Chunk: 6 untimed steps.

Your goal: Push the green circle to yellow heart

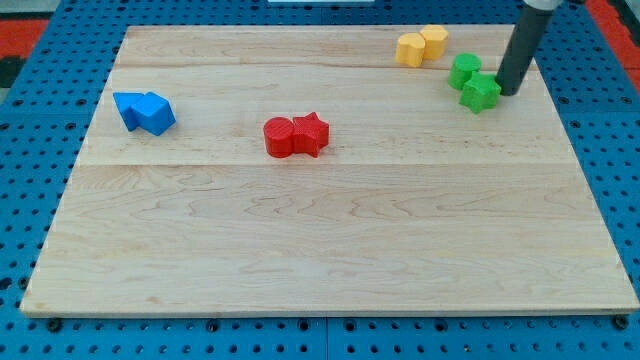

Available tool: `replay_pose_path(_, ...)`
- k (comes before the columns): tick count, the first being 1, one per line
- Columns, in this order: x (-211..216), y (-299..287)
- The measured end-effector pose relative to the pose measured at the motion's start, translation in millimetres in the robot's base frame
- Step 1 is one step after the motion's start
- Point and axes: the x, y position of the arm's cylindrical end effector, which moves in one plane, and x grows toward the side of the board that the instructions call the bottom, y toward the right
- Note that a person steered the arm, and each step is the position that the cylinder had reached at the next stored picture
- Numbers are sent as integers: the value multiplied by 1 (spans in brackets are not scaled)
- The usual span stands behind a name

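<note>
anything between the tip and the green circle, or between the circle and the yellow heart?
My tip sits at the view's right of the green star, which partly stands between it and the green circle above-left. Nothing visible lies between the circle and the yellow blocks; which one is the heart I cannot tell.

The wooden board (320,240) carries paired yellow blocks (421,46), green blocks (473,83), red blocks (296,135) and blue blocks (144,111).

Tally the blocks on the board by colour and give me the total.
Blue blocks: 2
Red blocks: 2
Yellow blocks: 2
Green blocks: 2
Total: 8
My tip sits just right of the green blocks.
</note>
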Motion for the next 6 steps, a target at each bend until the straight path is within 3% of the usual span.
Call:
replay_pose_path(1,-37,0)
replay_pose_path(2,-40,-4)
replay_pose_path(3,-12,21)
replay_pose_path(4,-6,-6)
replay_pose_path(6,-32,-68)
